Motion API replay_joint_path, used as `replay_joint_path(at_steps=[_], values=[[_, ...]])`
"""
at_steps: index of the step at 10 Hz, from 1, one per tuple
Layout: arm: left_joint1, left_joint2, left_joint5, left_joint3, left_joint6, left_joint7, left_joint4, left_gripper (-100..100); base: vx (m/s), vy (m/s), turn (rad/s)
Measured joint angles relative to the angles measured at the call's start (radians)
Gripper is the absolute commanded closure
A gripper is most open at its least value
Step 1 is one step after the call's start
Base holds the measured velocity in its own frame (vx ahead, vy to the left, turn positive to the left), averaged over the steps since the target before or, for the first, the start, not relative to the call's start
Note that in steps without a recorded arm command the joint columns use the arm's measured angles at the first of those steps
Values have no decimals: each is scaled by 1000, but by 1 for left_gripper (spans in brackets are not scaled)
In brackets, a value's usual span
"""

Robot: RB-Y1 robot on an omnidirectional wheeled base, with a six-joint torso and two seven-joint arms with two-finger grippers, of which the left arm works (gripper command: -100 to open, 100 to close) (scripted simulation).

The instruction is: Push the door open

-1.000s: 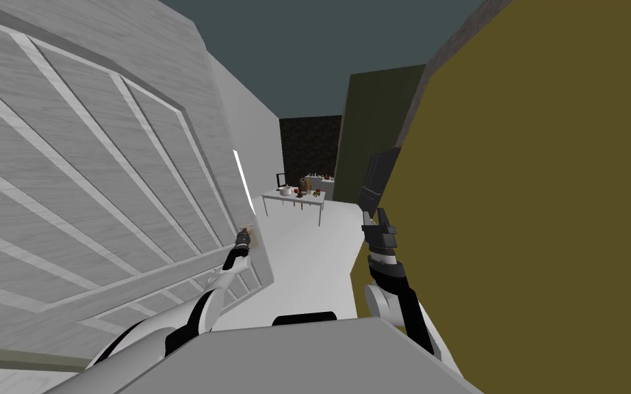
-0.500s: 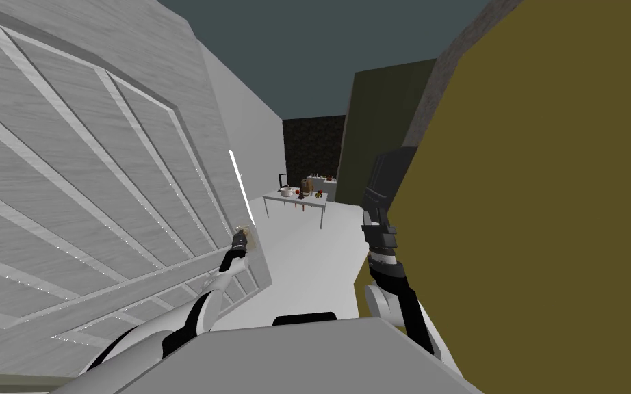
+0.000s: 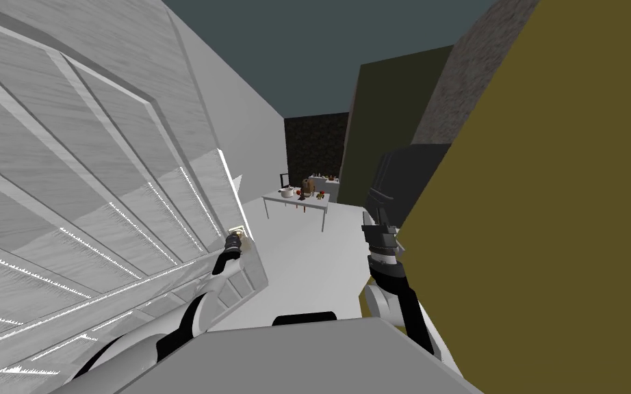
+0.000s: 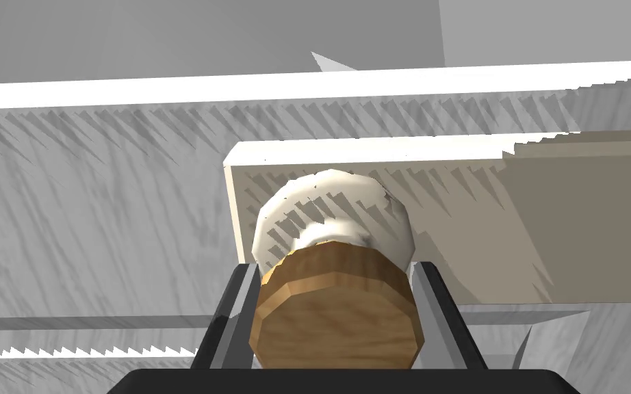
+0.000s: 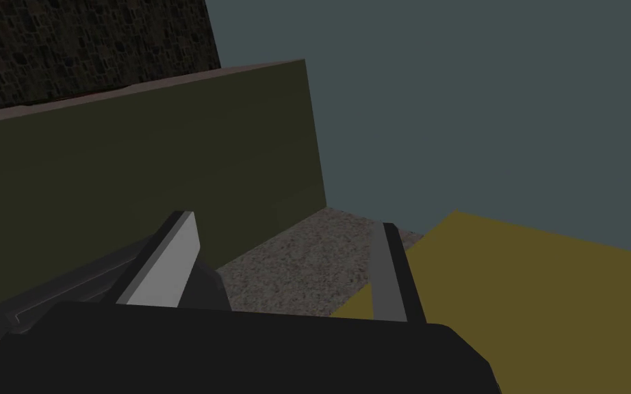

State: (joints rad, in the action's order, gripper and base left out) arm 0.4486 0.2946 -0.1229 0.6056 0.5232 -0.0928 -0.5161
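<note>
A: How is the right gripper seen?
B: Its two thin, blade-like fingers are seen rising from the dark body, spread wide apart; one is lit pale grey, the other is shaded darker

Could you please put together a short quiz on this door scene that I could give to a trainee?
1. True or false: the left jaws are shut on the wooden door knob.
2. The right jaws are: A open, holding nothing; B shut on a cup; C shut on a cloth.
3. Fill in: past the pale panelled door, a white ___ with small things on it stands on the floor.
Key: 1 true; 2 A; 3 table.
</note>
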Motion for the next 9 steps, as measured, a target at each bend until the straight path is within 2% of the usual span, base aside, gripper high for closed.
replay_joint_path(at_steps=[2, 3, 4, 6, 7, 9], values=[[-1, 10, -7, 22, 1, -11, 5, 100, 197, -20, 48], [-20, 5, -11, 32, -9, -15, -26, 100, 147, -22, 35], [-19, 12, -13, 38, -12, -15, -23, 100, 61, -16, 15], [-6, 29, -17, 48, 7, -17, 16, 100, 93, -10, 21], [-6, 30, -17, 50, 8, -18, 18, 100, 160, -22, 37], [-23, 24, -24, 73, -3, -32, 6, 100, 213, 16, 53]])
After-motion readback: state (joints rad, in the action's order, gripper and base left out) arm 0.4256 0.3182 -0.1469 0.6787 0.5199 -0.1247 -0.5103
